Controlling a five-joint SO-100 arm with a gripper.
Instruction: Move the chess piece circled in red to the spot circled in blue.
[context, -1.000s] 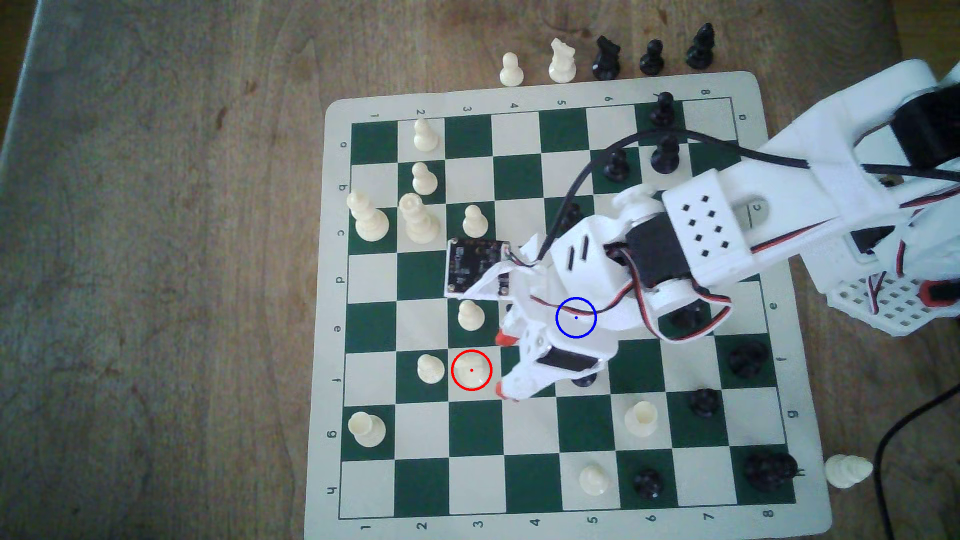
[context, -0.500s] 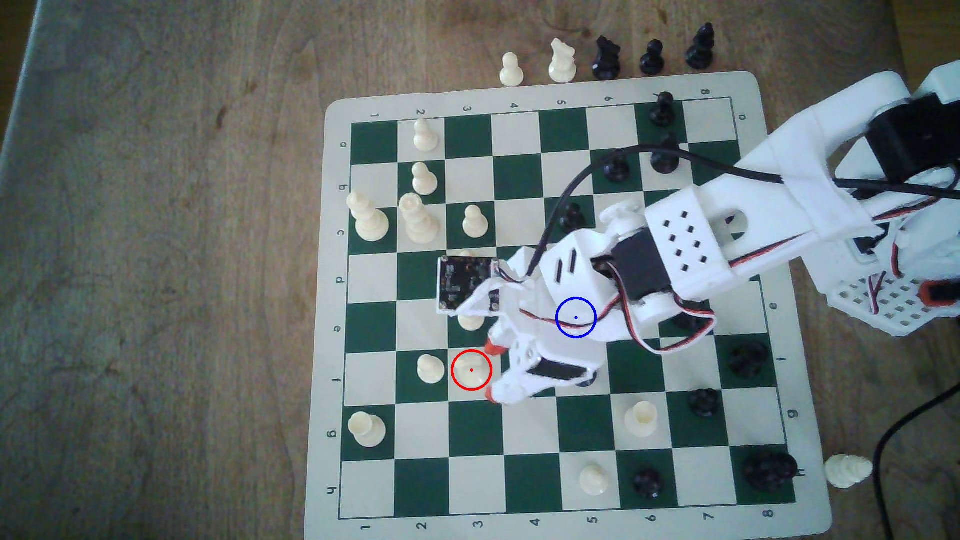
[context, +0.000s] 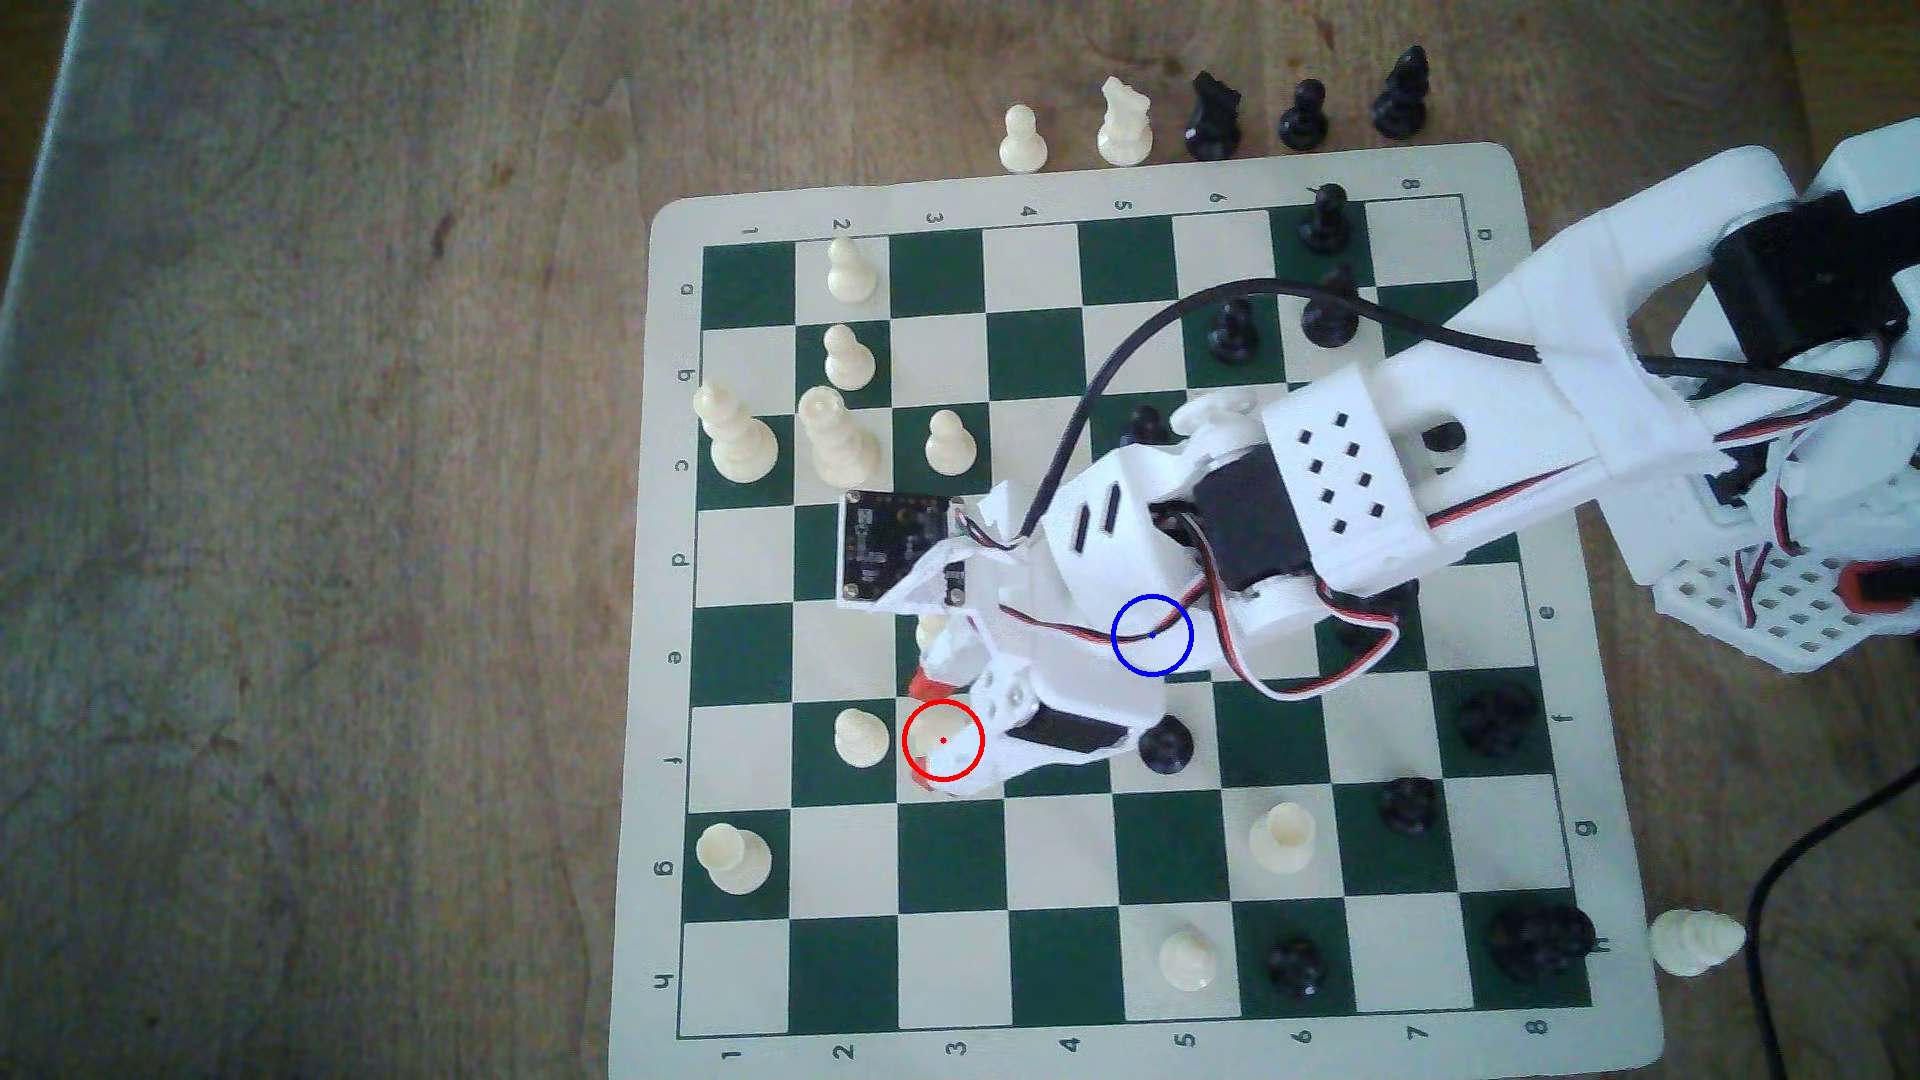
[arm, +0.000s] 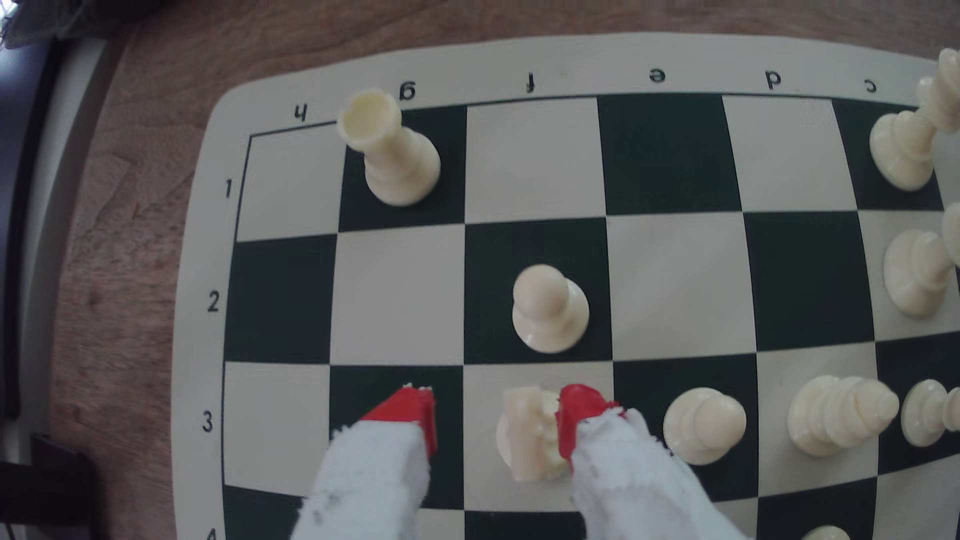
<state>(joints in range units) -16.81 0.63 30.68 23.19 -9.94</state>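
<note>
The hand is standing wide around the chess piece on its red-ringed light square, one red fingertip touching the piece's side and the other well apart over the neighbouring dark square. To grip well, I judge it should be centring first, then closing evenly on the blocky head, avoiding the pawn just beside. The spot is lying at about two o'clock from the piece in the exterior view, under the arm.

The arm has swung toward the exterior view's left, carrying the gripper over the red-ringed square. Its red-tipped fingers now straddle the chess piece, one touching it, jaws apart.
</note>
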